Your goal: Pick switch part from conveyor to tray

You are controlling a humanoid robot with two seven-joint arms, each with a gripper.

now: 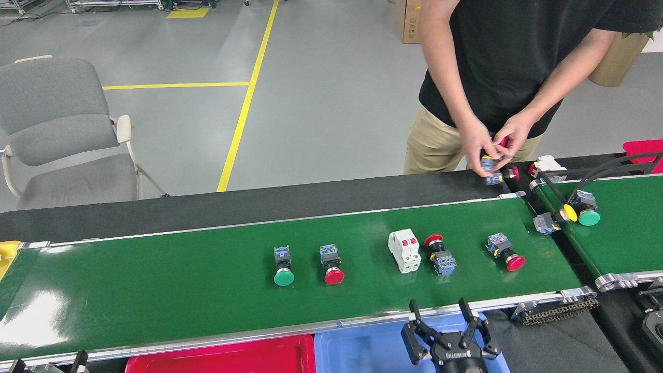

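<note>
Five parts are laid on the conveyor (155, 290): green switch (283, 266), red switch (332, 264), white breaker (405, 250), two more red switches. Right pincer (449, 311) is seen wide open, empty, fingers up, over blue tray (362, 349) beside red tray (222, 360). Person's hands (492, 147) are held beyond the belt
</note>
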